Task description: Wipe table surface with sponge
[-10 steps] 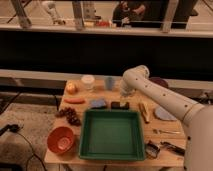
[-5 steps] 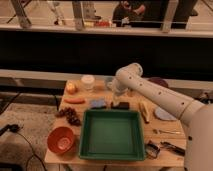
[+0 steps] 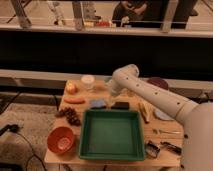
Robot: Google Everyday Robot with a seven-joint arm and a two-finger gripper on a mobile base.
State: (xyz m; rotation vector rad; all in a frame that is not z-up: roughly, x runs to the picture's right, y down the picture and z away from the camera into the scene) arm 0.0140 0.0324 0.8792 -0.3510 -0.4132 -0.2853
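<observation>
Front left corner: orange bowl [image 3: 61, 140], pale patch inside, contents unclear. Behind it, dark grape cluster [image 3: 70, 116], then orange carrot [image 3: 74, 100], then apple [image 3: 71, 88] near the back edge. White cup [image 3: 88, 81] further along the back, contents hidden. Blue sponge [image 3: 98, 103] flat on the table surface [image 3: 155, 125], just behind the green tray [image 3: 83, 137]. Tray at centre front, only its green floor showing, front rim close to the table's front edge. Gripper [image 3: 114, 96] low over the back middle, just behind the sponge and a dark block [image 3: 120, 105]; gripper empty, open or closed impossible to tell. Right of tray: banana [image 3: 144, 111], grey plate [image 3: 162, 115], cutlery [image 3: 167, 132]. Narrow strips of bare tan wood either side of tray.
</observation>
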